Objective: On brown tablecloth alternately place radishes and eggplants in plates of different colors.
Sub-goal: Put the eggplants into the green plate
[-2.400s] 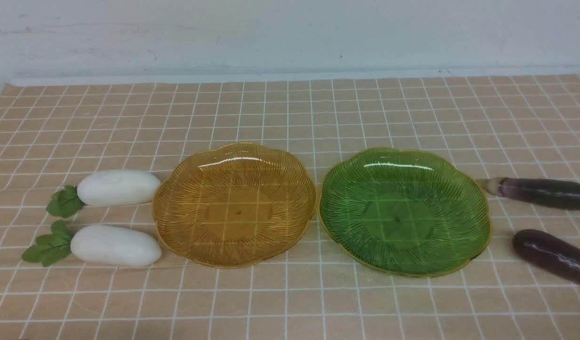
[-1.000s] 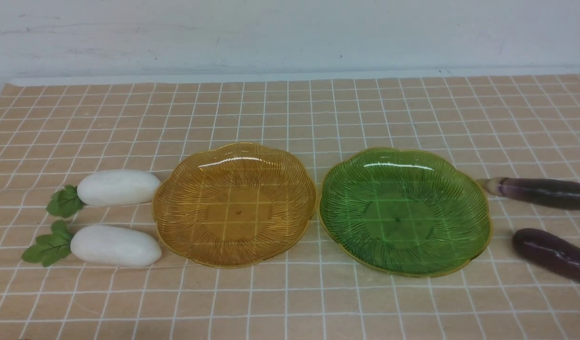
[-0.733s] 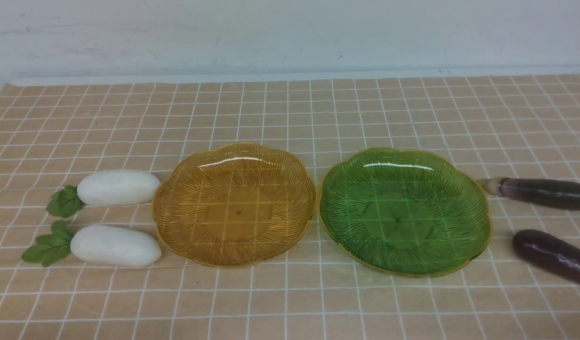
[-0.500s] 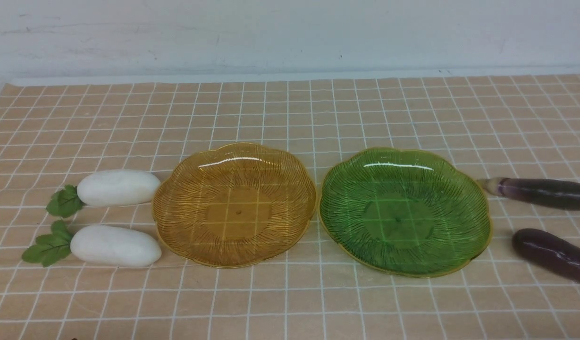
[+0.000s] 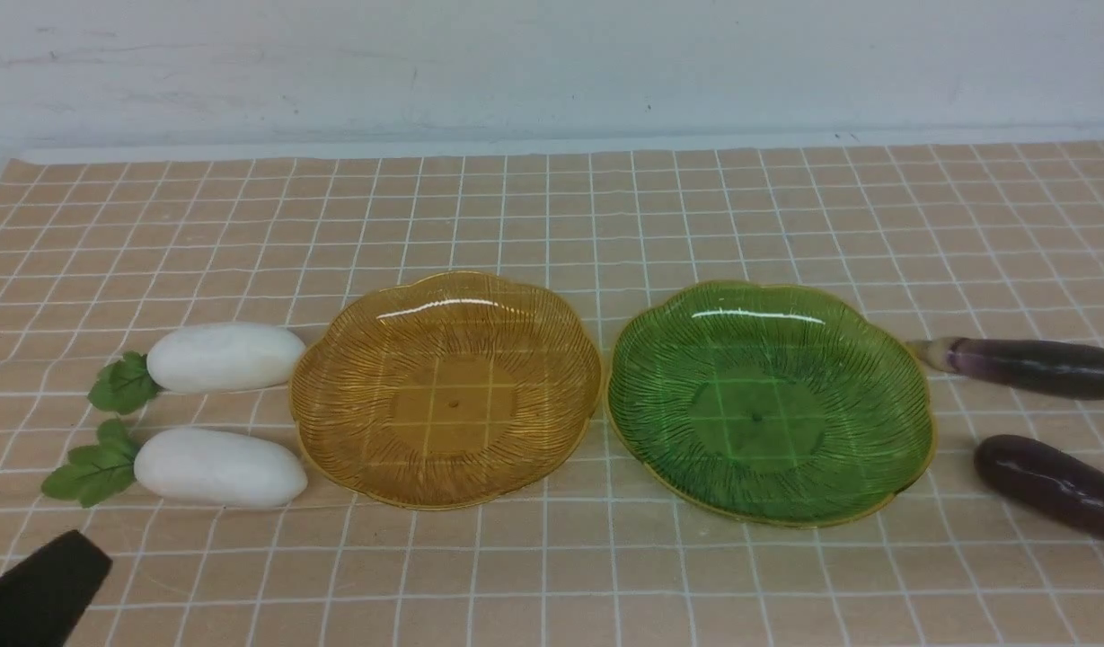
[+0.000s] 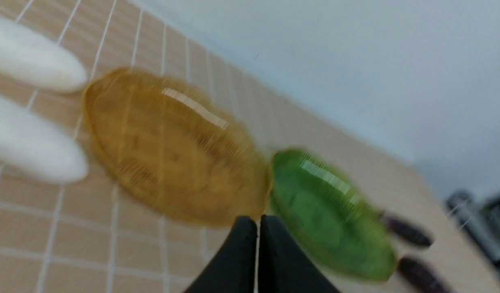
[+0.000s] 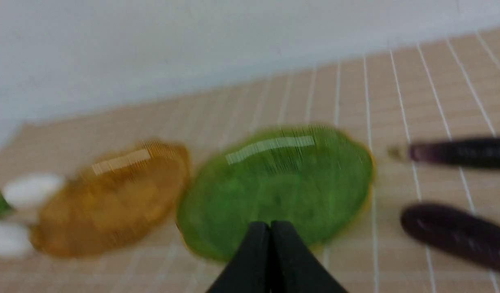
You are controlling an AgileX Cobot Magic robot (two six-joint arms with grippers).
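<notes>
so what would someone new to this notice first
Two empty, glossy plates sit side by side mid-cloth: the amber-yellow plate on the left, the green plate on the right. Flanking them on the brown tablecloth lie the far radish and near radish to the left, and the far eggplant and near eggplant to the right. The left pincer, shut, shows at the near left corner.
</notes>
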